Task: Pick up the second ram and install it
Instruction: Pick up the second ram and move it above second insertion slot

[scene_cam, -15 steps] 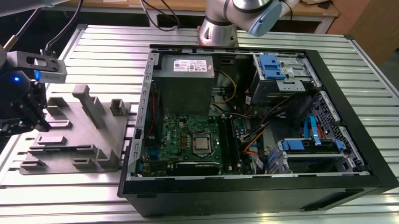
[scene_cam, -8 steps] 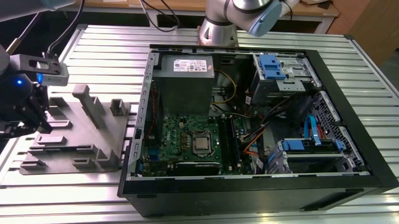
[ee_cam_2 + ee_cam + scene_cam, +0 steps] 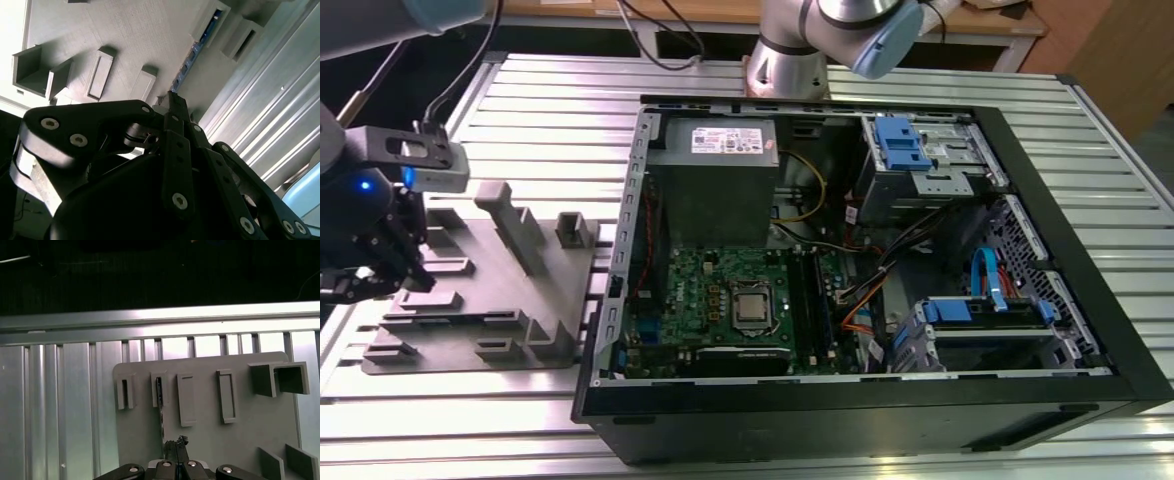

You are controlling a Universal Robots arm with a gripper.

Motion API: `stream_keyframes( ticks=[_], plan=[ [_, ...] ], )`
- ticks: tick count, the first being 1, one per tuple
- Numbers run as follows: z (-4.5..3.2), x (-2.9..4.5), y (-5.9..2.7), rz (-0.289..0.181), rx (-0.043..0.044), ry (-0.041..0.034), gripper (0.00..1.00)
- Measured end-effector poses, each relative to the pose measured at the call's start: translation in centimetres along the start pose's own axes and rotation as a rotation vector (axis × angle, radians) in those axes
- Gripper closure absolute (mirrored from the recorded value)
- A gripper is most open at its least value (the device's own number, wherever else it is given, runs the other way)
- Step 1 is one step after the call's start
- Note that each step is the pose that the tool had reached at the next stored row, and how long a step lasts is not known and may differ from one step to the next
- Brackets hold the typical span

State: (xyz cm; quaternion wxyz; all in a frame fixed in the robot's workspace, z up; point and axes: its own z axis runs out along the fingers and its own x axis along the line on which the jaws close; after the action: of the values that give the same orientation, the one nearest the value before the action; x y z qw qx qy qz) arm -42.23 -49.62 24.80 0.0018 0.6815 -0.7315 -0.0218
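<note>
The second ram (image 3: 161,415) is a thin dark stick standing on edge in a slotted post of the grey holder tray (image 3: 250,420). In the second wrist view the second ram (image 3: 192,52) runs from that post straight to my fingertips. My gripper (image 3: 175,444) is shut on nothing, with the black fingers (image 3: 175,145) pressed together. In the exterior view my gripper (image 3: 380,275) hangs low over the tray (image 3: 480,290) at the exterior view's left, beside the open computer case (image 3: 854,250).
The motherboard (image 3: 720,300) lies in the case with dark memory slots (image 3: 811,300) beside the processor socket. A power supply (image 3: 714,180), drive cages (image 3: 921,150) and loose cables fill the case. Several grey posts (image 3: 520,230) rise from the tray. The slatted metal table (image 3: 560,100) runs all around.
</note>
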Motion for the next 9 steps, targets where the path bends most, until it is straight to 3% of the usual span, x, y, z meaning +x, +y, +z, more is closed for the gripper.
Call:
stream_keyframes(
  ticks=[9],
  plan=[
    [1.01,0.26,-0.05,-0.001,0.0001,-0.0012,0.93]
  ],
)
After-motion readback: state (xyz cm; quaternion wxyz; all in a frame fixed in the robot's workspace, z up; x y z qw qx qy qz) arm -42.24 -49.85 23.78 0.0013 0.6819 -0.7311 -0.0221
